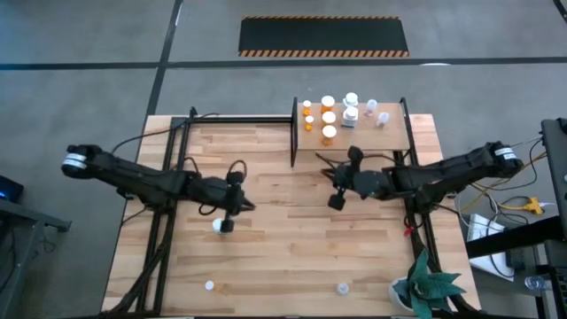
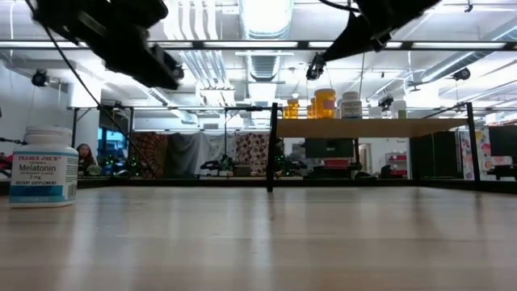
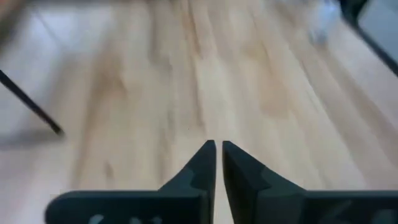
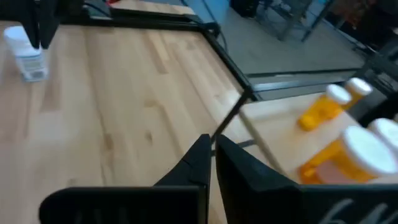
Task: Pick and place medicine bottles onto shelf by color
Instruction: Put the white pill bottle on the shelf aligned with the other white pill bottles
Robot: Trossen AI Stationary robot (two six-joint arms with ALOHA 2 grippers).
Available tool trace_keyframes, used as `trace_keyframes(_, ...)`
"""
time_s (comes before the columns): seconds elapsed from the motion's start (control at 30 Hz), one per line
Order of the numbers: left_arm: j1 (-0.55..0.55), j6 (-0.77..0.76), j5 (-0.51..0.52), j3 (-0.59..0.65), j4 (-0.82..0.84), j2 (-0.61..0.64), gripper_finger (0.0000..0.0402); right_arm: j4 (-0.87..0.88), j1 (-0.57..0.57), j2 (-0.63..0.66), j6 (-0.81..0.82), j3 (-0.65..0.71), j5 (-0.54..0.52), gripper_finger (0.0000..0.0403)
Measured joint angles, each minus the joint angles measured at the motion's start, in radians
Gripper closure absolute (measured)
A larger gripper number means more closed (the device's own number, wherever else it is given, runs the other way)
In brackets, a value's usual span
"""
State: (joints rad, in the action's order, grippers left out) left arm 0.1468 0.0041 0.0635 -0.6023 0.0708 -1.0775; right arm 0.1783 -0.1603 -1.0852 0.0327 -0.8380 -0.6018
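The shelf stands at the table's far right. Orange medicine bottles stand on its left part and white ones on its right part; they also show as bottles in the right wrist view. A white-capped bottle stands on the table left of centre. My left gripper is shut and empty, raised just beside that bottle. My right gripper is shut and empty, raised over the table in front of the shelf's left post.
Two small white bottles stand near the table's front edge. A white bottle labelled Melatonin shows at the left of the low view. A potted plant sits at the near right corner. Black frame rails cross the left side.
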Motion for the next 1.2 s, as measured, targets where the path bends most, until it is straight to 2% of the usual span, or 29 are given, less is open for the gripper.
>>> trace_keyframes(0.17,0.105,-0.239,0.028,-0.219,0.508,-0.037,0.0337,-0.06,-0.035,0.019,0.009,0.071,0.0,0.039)
trace_keyframes(0.33,0.179,-0.497,0.027,-0.367,0.842,-0.109,0.0254,-0.066,-0.059,0.019,0.009,0.095,0.0,0.039)
trace_keyframes(0.47,0.201,-0.626,0.024,-0.411,1.032,-0.17,0.0186,-0.064,-0.073,0.019,-0.01,0.107,0.0,0.039)
trace_keyframes(0.6,0.216,-0.627,0.01,-0.397,1.04,-0.212,0.0136,-0.065,-0.083,0.019,-0.03,0.108,0.0,0.039)
trace_keyframes(0.7,0.217,-0.626,0.009,-0.381,1.022,-0.225,0.0121,-0.065,-0.093,0.019,-0.035,0.108,0.001,0.039)
trace_keyframes(1.0,0.222,-0.651,0.005,-0.268,0.882,-0.194,0.0119,-0.061,-0.116,0.019,-0.052,0.109,0.002,0.039)
trace_keyframes(1.2,0.231,-0.641,-0.001,-0.254,0.883,-0.226,0.0149,-0.061,-0.115,0.019,-0.054,0.109,0.002,0.039)
